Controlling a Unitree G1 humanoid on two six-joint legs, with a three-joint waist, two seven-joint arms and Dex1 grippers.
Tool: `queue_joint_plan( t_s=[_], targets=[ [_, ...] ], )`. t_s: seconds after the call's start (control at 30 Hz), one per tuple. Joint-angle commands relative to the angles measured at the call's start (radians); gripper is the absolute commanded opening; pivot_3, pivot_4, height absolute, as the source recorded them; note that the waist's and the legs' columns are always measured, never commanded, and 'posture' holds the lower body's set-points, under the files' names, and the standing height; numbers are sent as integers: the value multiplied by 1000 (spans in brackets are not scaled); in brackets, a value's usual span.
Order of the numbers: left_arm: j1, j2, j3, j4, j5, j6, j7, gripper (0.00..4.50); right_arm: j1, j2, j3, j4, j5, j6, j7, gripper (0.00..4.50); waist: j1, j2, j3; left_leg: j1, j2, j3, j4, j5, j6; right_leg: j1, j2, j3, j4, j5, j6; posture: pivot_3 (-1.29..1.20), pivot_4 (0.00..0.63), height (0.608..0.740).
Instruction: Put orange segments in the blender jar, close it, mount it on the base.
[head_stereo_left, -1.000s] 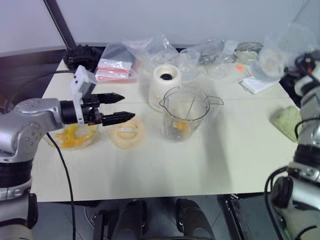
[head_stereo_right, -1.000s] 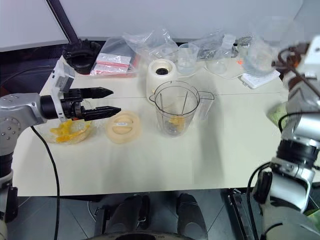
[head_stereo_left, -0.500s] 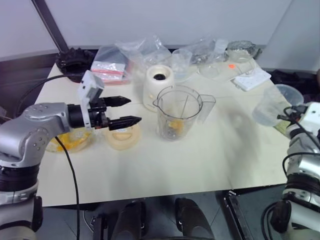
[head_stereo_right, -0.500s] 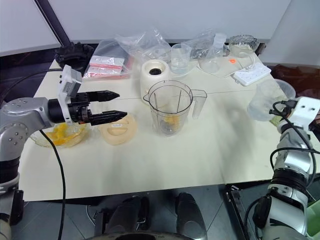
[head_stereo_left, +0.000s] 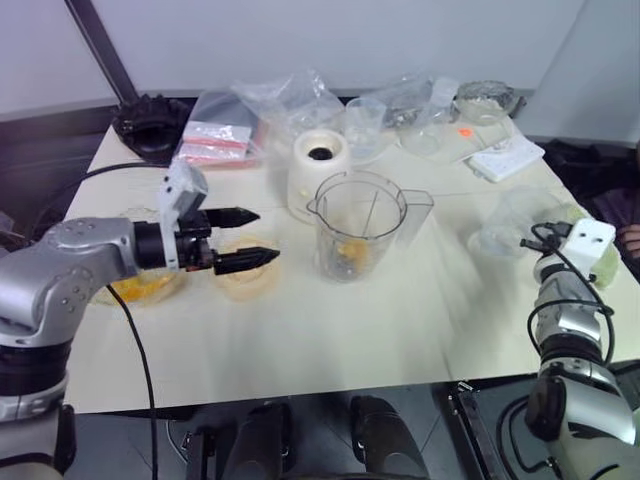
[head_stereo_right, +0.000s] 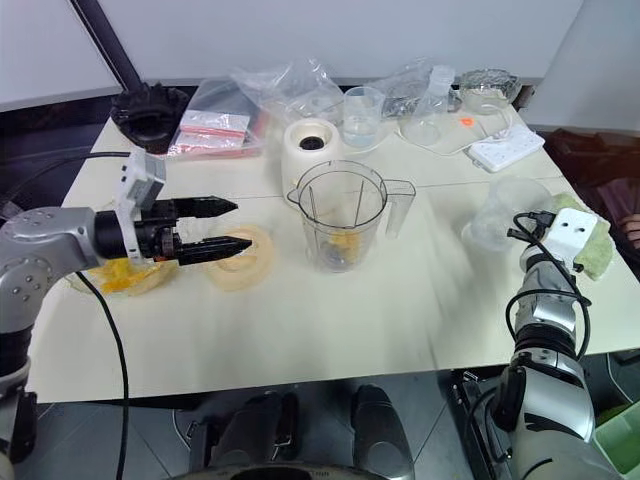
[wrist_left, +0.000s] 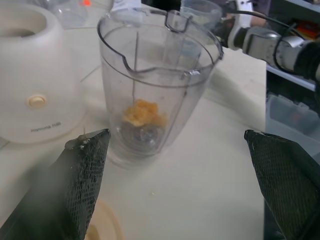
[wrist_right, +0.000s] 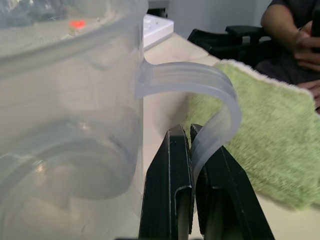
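Blender jar (head_stereo_left: 361, 224) upright, long axis vertical, handle toward right; base (head_stereo_left: 318, 176) just behind. Left gripper (head_stereo_left: 250, 238) spread wide, empty; right gripper (wrist_right: 192, 150) pinching measuring cup (wrist_right: 75, 115) handle.

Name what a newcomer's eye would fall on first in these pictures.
Mid-table stands the blender jar, orange segments at its bottom, the base just behind it. The left claw hovers open above a cream lid. At the table's right edge, the right claw pinches a clear cup's handle.

A lab: table (head_stereo_left: 330, 340) (cluttered with plastic bags (head_stereo_left: 290, 100)), seated onlooker (wrist_right: 295, 35).
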Motion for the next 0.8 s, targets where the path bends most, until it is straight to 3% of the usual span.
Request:
queue_joint_plan(
  t_s=[0.03,0.2,0.23,0.33,0.43,0.53,0.8],
  targets=[
    [-15,12,28,-17,-15,-11,-7,4500,-26,-17,2,-13,7,-36,-20,35,-1,0,0,0,0,0,0,0,0,0,0,0,0,0,0,0,150,740],
    [-20,14,22,-6,-18,-15,-25,4500,-30,-16,19,1,8,-28,-24,35,-3,0,0,0,0,0,0,0,0,0,1,0,0,0,0,0,150,740],
    [-18,14,19,-7,-16,-17,-25,4500,-29,-15,19,3,14,-25,-21,314,-4,0,0,0,0,0,0,0,0,0,1,0,0,0,0,0,150,740],
    [-19,8,18,-3,-10,-20,-23,4500,-22,-16,22,4,13,-18,-44,1469,-5,0,0,0,0,0,0,0,0,0,1,0,0,0,0,0,150,740],
    [-18,9,19,0,-11,-21,-27,4500,-11,-17,32,-1,6,-18,-56,3152,-6,0,0,1,0,0,0,0,0,0,1,0,0,0,-1,0,150,740],
    [-18,11,18,8,-5,-26,-32,4500,2,-14,40,-8,3,-12,-59,4481,-11,-1,0,1,0,0,0,0,0,1,1,1,0,0,-1,0,150,740],
    [-23,11,17,16,5,-31,-33,4500,86,6,42,-94,14,12,-82,4481,-22,-1,0,1,0,0,0,0,0,1,1,1,0,0,0,0,150,740]
  ],
)
